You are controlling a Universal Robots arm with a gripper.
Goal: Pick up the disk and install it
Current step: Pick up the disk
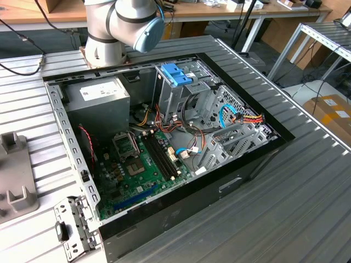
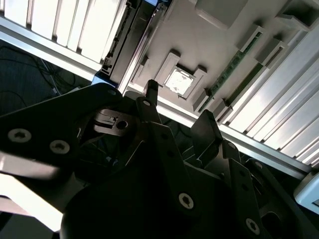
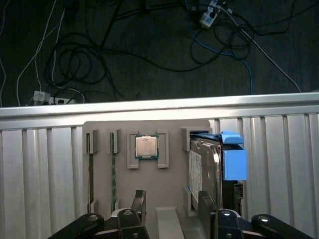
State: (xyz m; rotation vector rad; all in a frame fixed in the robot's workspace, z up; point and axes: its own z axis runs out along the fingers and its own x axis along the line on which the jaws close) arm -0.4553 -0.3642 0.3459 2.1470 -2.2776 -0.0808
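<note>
The disk (image 3: pixel 213 167) has a dark metal body in a light-blue carrier with a blue end tab (image 3: pixel 233 162). It sits in a slot at one side of a grey holder (image 3: pixel 172 134). In the second wrist view the disk (image 2: pixel 127 45) shows as a dark slab beside the holder (image 2: pixel 209 40). My gripper (image 3: pixel 172 203) hangs over the holder, open, with nothing between its fingers. One finger (image 3: pixel 205 201) is near the disk's end; whether it touches the disk cannot be told. In the second wrist view the gripper (image 2: pixel 178 102) points at the holder.
The holder also carries a processor chip (image 3: pixel 147 146) and a memory stick (image 3: pixel 113 174). Beyond the table edge (image 3: pixel 149 105) lie floor cables. An open computer case (image 1: pixel 164 142) holds an upright drive cage with a blue bracket (image 1: pixel 178 74). The arm's base (image 1: pixel 107 38) stands behind it.
</note>
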